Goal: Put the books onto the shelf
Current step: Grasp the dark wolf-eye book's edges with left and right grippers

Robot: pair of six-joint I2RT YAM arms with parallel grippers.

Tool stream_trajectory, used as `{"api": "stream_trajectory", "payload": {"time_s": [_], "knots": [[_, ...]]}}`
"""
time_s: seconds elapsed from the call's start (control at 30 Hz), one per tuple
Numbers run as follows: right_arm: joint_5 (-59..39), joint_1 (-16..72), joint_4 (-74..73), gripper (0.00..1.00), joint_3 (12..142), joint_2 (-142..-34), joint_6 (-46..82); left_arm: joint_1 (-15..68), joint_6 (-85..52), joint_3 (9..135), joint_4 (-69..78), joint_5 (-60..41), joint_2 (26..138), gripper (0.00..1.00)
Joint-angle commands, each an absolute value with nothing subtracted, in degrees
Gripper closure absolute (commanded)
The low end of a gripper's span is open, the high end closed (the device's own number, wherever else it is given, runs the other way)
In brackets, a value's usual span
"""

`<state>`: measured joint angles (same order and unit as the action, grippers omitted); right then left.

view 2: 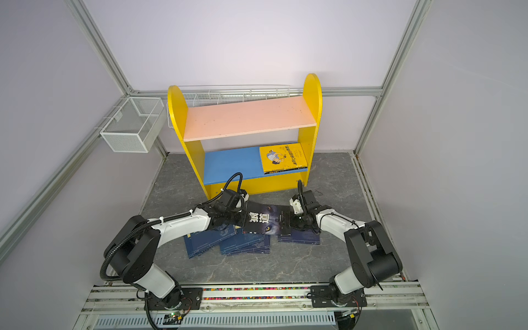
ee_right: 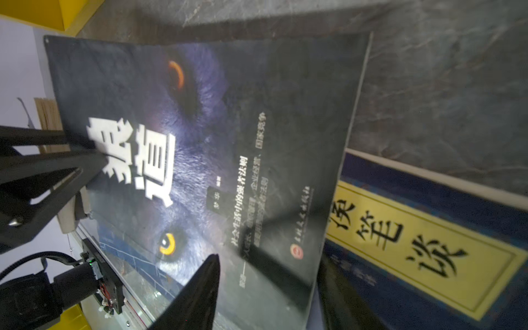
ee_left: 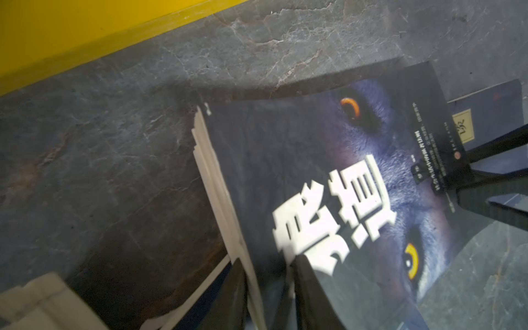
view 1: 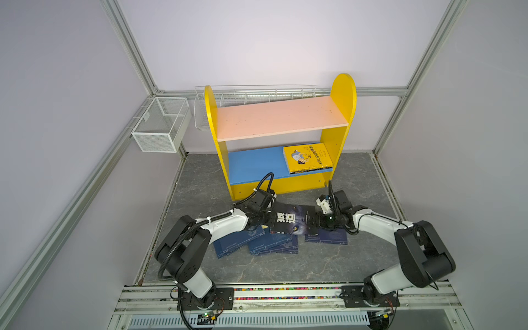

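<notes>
**Black book held at both ends, in front of the shelf**

Pinching 1 end of the thick black book with large white characters and amber wolf eyes (view 1: 291,220) in the left gripper (view 1: 267,221), jaws narrow and pressed onto cover and pages. Straddling the opposite end with the right gripper (view 1: 315,222), 1 finger above the cover and 1 below. Not yet clamped there, only part-way closed. Holding the book just in front of the small 2-tier shelf with yellow round-topped side panels (view 1: 343,94). Apparently raised over several thin navy-blue paperbacks with yellow labels (view 1: 271,245), themselves flat on the grey marbled floor (view 1: 285,265) in front of the shelf.

Likely trouble from here:
- Slipping or swinging down at the right end, with no firm grip there.
- Sagging or twisting in the middle, as with any soft cover held only by its ends.
- Catching on the shelf's front edge on the way in, from too low a lift.
- Shoving the book already shelved, from too far right an entry.

Holding 1 yellow-covered book (view 1: 308,158), flat, at the right end of the shelf's blue lower board (view 1: 254,165). Nothing seen on the shelf's pink upper board (view 1: 280,117). Nothing seen in the white wire mesh box basket (view 1: 160,125) left of the shelf. Nothing seen in the long white wire basket (view 1: 257,93) behind the shelf either.
</notes>
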<state>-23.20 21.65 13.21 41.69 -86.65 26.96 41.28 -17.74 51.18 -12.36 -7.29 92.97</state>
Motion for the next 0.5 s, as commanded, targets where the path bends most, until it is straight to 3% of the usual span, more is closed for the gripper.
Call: {"api": "stream_trajectory", "payload": {"time_s": [0.0,0.47], "knots": [[-31.28,21.65,3.82,0.50,42.54,-84.55,29.88,43.08,-16.52,51.37,-14.77,-10.07,95.32,0.76],[-32.47,20.60,-4.50,0.93,40.66,-78.06,34.98,43.07,-15.81,52.65,-10.61,-16.32,94.02,0.79]]}}
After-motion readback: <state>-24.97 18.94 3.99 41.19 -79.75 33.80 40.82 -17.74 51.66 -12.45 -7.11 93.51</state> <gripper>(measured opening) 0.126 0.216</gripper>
